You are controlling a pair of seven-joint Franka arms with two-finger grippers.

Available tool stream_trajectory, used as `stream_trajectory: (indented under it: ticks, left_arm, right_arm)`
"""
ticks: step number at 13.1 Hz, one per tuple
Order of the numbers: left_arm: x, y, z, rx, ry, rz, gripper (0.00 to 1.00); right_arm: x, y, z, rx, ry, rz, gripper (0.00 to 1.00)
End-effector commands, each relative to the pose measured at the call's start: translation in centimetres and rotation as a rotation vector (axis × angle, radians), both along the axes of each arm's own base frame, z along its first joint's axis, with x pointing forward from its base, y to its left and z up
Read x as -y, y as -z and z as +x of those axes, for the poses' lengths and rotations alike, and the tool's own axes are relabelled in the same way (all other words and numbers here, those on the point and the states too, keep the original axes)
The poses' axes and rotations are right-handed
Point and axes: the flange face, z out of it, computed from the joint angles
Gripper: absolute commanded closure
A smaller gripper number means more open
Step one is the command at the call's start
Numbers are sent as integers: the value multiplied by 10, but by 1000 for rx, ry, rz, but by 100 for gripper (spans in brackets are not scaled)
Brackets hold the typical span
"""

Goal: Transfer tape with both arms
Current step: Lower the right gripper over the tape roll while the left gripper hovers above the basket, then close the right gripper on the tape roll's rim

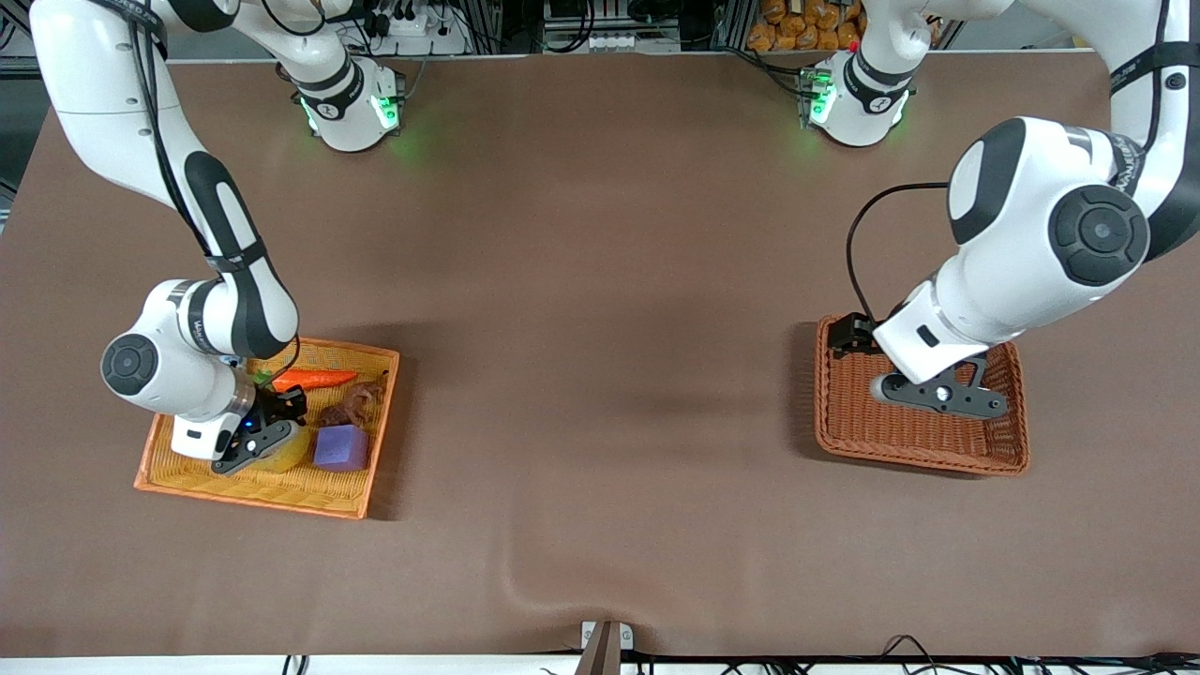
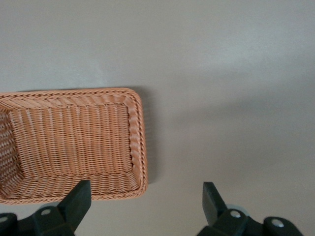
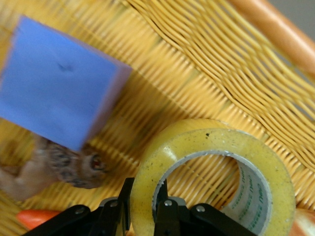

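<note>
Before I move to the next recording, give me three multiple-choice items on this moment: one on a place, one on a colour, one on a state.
1. Where is the tape?
A. in the yellow tray
B. in the brown basket
C. on the bare cloth

2. What colour is the block beside the tape?
A. green
B. purple
C. red

3. How do the two pincers stand?
A. both open
B. left shut, right open
C. right shut on the tape, left open

Answers:
1. A: the roll lies on the weave of the yellow tray, at the right arm's end of the table.
2. B: it shows violet in the front view.
3. C: the right pincer clamps the roll's wall, one finger inside the ring; the left pincer hangs spread over the brown basket.
</note>
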Motion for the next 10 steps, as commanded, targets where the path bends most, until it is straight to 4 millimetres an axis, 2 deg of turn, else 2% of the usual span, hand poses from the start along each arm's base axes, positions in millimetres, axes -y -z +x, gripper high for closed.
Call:
stream_trajectory:
  ticks: [1,4,5,6,9,10]
  left_arm:
    - [6,-4,2,8,-6,-17,0]
    - [24,5,3,3,16,-13,0]
    - [26,12,6,-5,10,-10,0]
    - [29,14,7,-8,6,-11,0]
    - [46,13,1,-5,-5,-5,0]
    - [64,12,-5,-1,4,-6,0]
  right_arm:
    - [-16,-73,18,-44,-6,17,100]
    - [-32,-138,31,-102,23,26,100]
    - [-49,-155,31,-118,40,22,100]
    - [-75,-170,30,-128,56,20,100]
    - [-167,-193,10,-138,131,-5,100]
    - [-193,-194,4,-136,172,-9,100]
